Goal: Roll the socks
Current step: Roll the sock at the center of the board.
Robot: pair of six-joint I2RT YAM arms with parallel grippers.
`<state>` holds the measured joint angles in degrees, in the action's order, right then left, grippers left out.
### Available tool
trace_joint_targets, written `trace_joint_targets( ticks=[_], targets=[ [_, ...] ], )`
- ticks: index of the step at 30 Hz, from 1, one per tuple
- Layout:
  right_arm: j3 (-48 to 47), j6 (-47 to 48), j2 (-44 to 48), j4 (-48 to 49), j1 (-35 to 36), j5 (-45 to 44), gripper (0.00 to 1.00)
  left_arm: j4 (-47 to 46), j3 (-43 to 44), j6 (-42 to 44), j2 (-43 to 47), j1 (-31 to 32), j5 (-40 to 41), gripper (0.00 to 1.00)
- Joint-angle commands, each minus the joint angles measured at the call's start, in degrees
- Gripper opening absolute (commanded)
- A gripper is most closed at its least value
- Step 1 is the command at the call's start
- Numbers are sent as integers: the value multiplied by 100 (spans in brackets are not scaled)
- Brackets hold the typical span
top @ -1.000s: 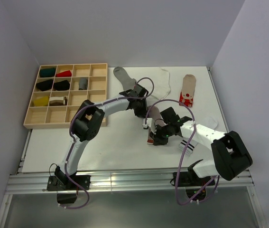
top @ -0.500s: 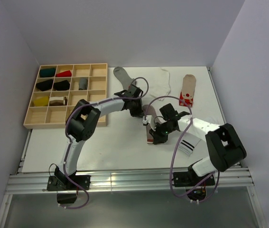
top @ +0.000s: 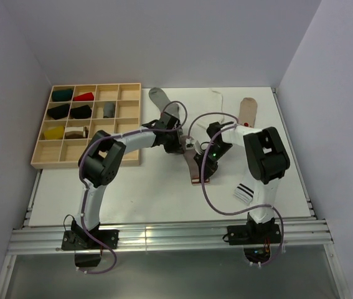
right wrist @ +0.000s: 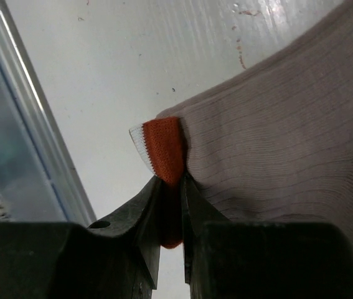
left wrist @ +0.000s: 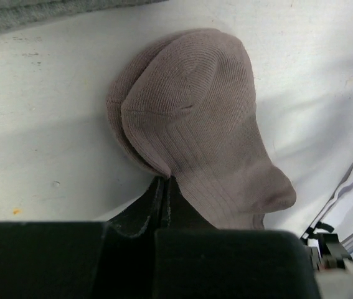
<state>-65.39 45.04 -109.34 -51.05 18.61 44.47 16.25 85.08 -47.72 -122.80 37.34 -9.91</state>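
1. Pale lavender walls close in a white table (top: 145,187). A wooden compartment tray (top: 83,164) sits at the upper left of the overhead view, and several of its cells hold small rolled bundles (top: 83,97) in green, red, black, grey and yellow.
2. At the middle of the table lies a taupe ribbed knit sock (top: 196,176), stretched between the two arms.
3. The left gripper (top: 180,143) holds the toe end. In the left wrist view its fingers (left wrist: 161,190) are pressed together on a fold of the rounded toe, near the lower middle of the frame.
4. The right gripper (top: 201,165) holds the other end. In the right wrist view its fingers (right wrist: 148,205) pinch the sock's red-and-white cuff band (right wrist: 164,146), with the taupe fabric spreading to the upper right.
5. As a judgement, this sock is gripped at both ends but no roll has started, since it shows no coil in any view.
6. Four more socks lie loose and unrolled:
   - a plain grey sock (top: 159,98) at the upper middle;
   - a plain white sock (top: 217,107) beside it;
   - a second taupe sock (top: 246,111) at the upper right;
   - a white sock with black stripes (top: 244,192) at the lower right.
7. Most of the work appears to remain: rolling the held sock, then the other four.
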Motion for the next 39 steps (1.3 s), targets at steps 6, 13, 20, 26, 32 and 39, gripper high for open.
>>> trace_joint_targets(
  ticks=[6, 13, 20, 26, 32, 39],
  targets=[
    [-1010, -223, -1149, -1153, -191, 98, 11, 458, -659, 299, 72, -139, 666, 0],
    [-1775, -794, -1634, -1267, -174, -104, 12, 370, -905, 413, 397, -201, 842, 0],
    [-2363, -1348, -2091, -1223, -130, -421, 13, -60, -1362, 229, 749, -201, 912, 0],
    [-2313, -1471, -2127, -1092, 37, -720, 12, -403, -1591, 404, 942, -201, 965, 12],
    [-2233, -1357, -2144, -1179, 152, -632, 12, -430, -1626, 676, 1460, -96, 1492, 34],
    [-2391, -988, -2373, -1618, 151, -264, 13, -1553, -2337, 1378, 2365, 721, 1625, 38]
  ],
)
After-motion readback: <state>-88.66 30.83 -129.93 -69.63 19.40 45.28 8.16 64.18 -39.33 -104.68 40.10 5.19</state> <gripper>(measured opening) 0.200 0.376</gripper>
